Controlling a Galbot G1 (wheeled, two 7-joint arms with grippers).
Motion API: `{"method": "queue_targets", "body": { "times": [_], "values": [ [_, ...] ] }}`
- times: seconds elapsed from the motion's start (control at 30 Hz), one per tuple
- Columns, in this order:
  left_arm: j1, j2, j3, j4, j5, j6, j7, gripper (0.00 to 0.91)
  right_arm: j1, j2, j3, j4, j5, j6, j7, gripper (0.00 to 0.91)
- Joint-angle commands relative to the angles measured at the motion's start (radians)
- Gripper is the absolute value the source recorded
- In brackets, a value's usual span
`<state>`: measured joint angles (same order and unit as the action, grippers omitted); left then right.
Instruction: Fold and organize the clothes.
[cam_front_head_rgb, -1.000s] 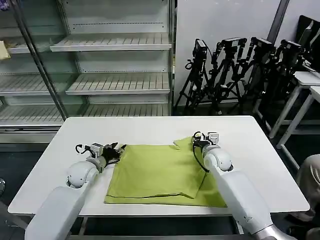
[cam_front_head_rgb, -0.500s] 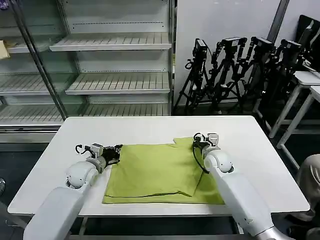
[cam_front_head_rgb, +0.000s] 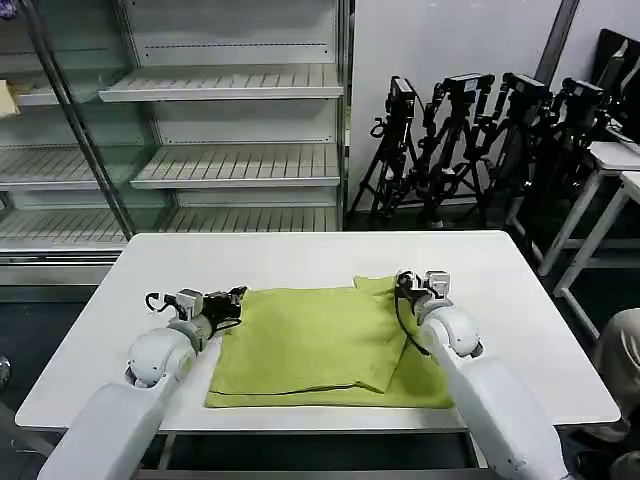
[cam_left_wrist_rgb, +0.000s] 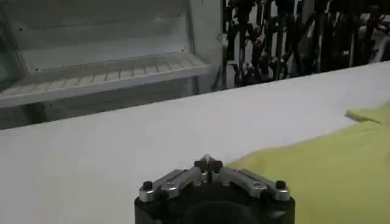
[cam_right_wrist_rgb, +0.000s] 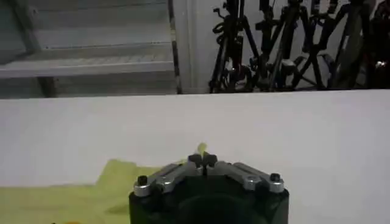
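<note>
Lying folded on table (cam_front_head_rgb: 300, 255), T-shirt (cam_front_head_rgb: 320, 345) spans both jaws: left gripper (cam_front_head_rgb: 236, 300) and right gripper (cam_front_head_rgb: 404, 284) pinch far corners.

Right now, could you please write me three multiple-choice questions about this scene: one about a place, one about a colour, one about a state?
1. Where does the shirt lie?
A. on a shelf
B. on the table
C. on the floor

2. What colour is the shirt?
A. lime green
B. red
C. navy

3. How is the right claw?
A. wide open over the shirt
B. shut on the shirt
C. parked off the table

Answers:
1 B: the shirt lies flat on the white table.
2 A: its fabric is plain lime green.
3 B: the right claw has its tips together with a bit of green fabric between them, at the shirt's far edge.
</note>
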<state>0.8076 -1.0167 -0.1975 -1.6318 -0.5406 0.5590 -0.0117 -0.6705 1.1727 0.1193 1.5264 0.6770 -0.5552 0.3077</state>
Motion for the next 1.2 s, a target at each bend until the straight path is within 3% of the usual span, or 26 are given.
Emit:
{"method": "queue_targets", "body": {
  "times": [0.03,0.33,0.57,0.73,0.8,1.2],
  "values": [
    [0.140,0.034,-0.066,-0.186,-0.032,-0.013,-0.028,0.010,-0.112,-0.035,0.043,0.191,0.001,-0.007,0.018,0.000],
    [0.263,0.055,-0.136,-0.265,-0.028,-0.034,-0.025,0.010,-0.256,-0.072,0.081,0.373,-0.009,-0.014,0.028,0.000],
    [0.353,0.052,-0.182,-0.308,-0.022,-0.053,-0.023,0.010,-0.396,-0.081,0.105,0.466,-0.079,0.002,0.011,0.000],
    [0.396,0.044,-0.180,-0.342,-0.010,-0.064,-0.016,0.010,-0.461,-0.079,0.123,0.507,-0.117,0.009,0.007,0.000],
    [0.408,0.038,-0.180,-0.352,-0.004,-0.066,-0.014,0.010,-0.485,-0.079,0.134,0.521,-0.176,0.016,-0.011,0.000],
    [0.476,0.020,-0.186,-0.390,0.048,-0.063,-0.002,0.020,-0.519,-0.098,0.161,0.528,-0.158,0.021,-0.028,0.000]
  ]
}}
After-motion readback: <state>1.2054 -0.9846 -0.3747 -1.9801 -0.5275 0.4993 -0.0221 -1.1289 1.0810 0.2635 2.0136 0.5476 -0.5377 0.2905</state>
